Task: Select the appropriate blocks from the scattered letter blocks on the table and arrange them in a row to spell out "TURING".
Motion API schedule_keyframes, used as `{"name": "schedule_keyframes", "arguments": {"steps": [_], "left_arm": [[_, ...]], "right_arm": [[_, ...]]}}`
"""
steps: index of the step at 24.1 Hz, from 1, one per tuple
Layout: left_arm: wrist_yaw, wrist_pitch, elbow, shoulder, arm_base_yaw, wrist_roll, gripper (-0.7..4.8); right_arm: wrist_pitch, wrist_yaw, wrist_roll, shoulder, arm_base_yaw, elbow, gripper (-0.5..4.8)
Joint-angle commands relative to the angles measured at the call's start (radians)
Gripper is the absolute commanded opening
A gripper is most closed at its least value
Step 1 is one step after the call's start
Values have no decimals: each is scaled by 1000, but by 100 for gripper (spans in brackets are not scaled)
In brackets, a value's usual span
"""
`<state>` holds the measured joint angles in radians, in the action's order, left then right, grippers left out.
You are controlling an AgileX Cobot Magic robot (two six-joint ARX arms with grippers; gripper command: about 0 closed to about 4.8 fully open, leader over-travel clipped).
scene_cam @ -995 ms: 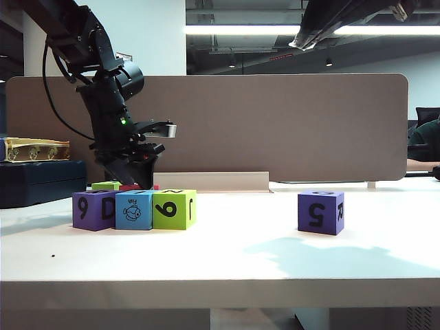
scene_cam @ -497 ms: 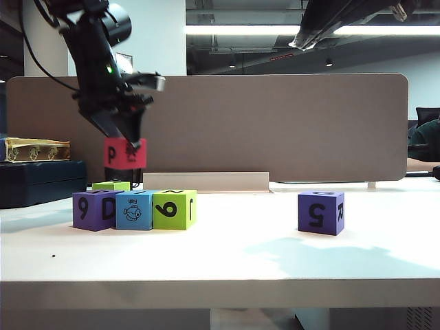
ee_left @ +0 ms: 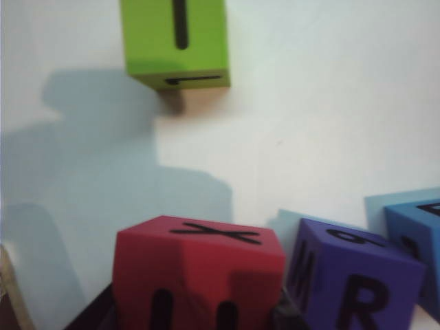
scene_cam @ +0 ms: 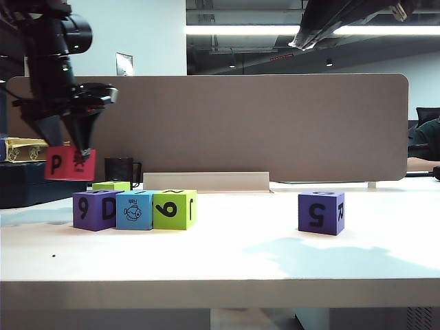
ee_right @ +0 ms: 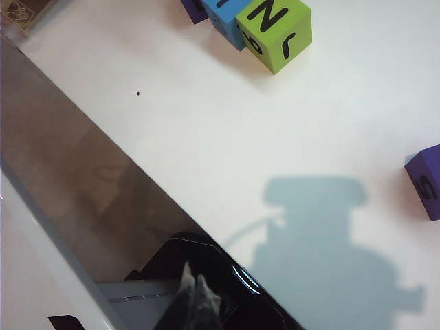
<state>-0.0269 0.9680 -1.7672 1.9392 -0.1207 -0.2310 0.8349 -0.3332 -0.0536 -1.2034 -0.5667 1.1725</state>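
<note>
left gripper [scene_cam: 77, 152] hangs in the air at the far left, above the surface [scene_cam: 227, 254], fingers clamped on the red block [scene_cam: 69, 163]. the block is clear of the row below: purple block [scene_cam: 94, 210], blue fish block [scene_cam: 134, 210], lime block [scene_cam: 174, 209] touching side by side. second purple block [scene_cam: 320, 212] sits well apart to the right. right gripper [ee_right: 196, 295] is raised above the surface, fingers together, empty.

judgement: matte cubes look light, stiff, not slippery; flat opposite faces take a pinch well, centred to stop tilt.
</note>
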Motion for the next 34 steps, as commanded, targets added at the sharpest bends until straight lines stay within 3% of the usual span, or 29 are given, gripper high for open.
{"name": "schedule_keyframes", "arguments": {"steps": [1, 18, 24, 28, 34], "left_arm": [[-35, -12, 27, -3, 16, 3, 209], [-64, -188, 238, -3, 17, 3, 210], [-64, -176, 240, -3, 17, 3, 218], [-63, -167, 240, -3, 17, 3, 287], [-63, -166, 240, -4, 17, 3, 288]], "right_arm": [[-30, -2, 2, 3, -2, 3, -1], [-32, -2, 2, 3, -2, 3, -1], [-31, -2, 2, 3, -2, 3, -1], [-31, -2, 2, 3, -2, 3, -1], [-31, -2, 2, 3, -2, 3, -1]]}}
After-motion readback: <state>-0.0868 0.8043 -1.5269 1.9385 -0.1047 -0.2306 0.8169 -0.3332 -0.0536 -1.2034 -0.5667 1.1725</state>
